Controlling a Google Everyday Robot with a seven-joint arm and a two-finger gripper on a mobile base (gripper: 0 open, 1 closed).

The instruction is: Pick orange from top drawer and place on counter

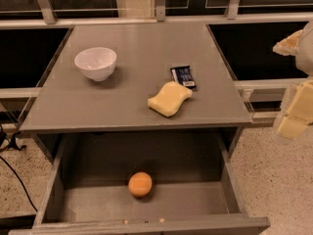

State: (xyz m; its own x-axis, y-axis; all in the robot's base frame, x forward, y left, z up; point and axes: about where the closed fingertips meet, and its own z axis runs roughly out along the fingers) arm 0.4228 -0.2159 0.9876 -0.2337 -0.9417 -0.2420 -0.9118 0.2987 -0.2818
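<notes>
The orange (140,184) lies on the flat grey bottom of the open top drawer (58,190), near the middle and a little towards the front. The counter (132,77) spans the view above the drawer. My gripper (294,115) hangs at the far right edge of the view, off the counter's right side, above the speckled floor. It is well away from the orange and holds nothing that I can see.
On the counter stand a white bowl (96,62) at the back left, a pale yellow wavy sponge (170,99) at the front right, and a dark blue snack packet (183,76) just behind the sponge. A black cable (14,175) runs over the floor at the left.
</notes>
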